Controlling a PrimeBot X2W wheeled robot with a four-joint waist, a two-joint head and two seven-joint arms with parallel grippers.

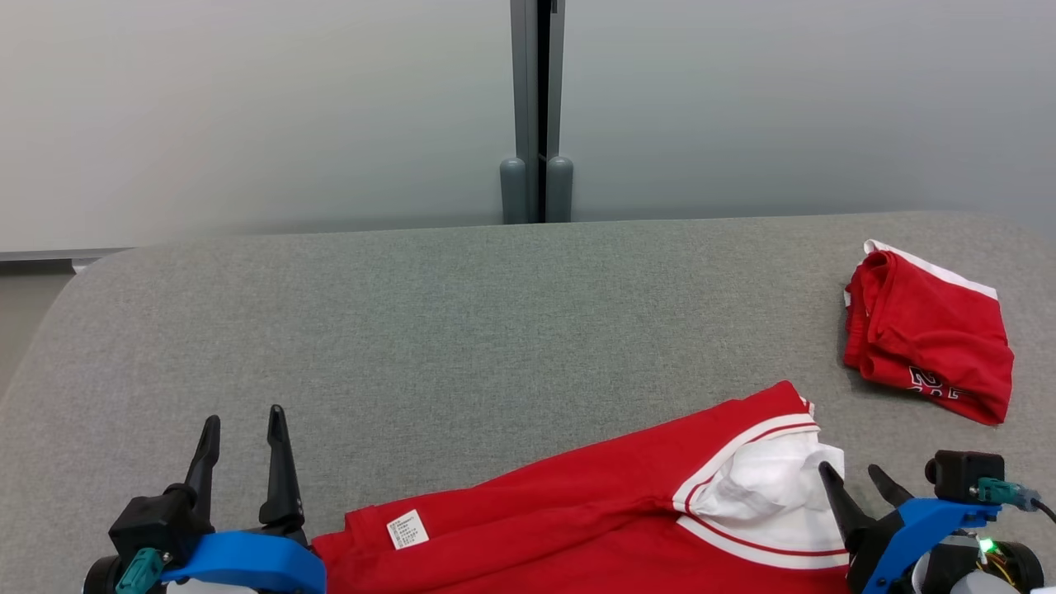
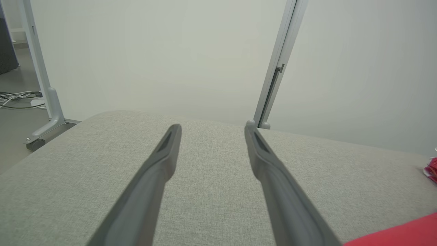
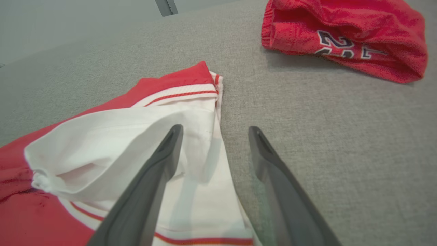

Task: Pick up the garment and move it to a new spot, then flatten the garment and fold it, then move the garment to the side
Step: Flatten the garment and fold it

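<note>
Item 1, left tool (image 1: 244, 417): seen at the near left corner, jaws set wide, nothing held, poised above bare grey surface (image 1: 495, 313), just beside the garment's left end

Item 2, right tool (image 1: 849, 470): seen at the near right corner, jaws parted wide and empty; in the right wrist view 1 finger is placed over the white lining (image 3: 136, 136), the other over bare surface past the cloth edge

Item 3, garment (image 1: 577, 495): red with white and red trim, laid along the near edge between the 2 tools, partly spread, right end turned out and bunched; a white label (image 1: 407, 529) is shown near the left end

Item 4, second red garment (image 1: 928, 338): folded, set well apart at the far right

Step judged to be in hand: flattening before the fold. Handling advised: the 2 ends are to be pinched at the hem, with all layers caught; the bunched lining is to be drawn out flat first; tension is to be applied evenly outward, so that the cloth is not dragged off the near edge
</note>
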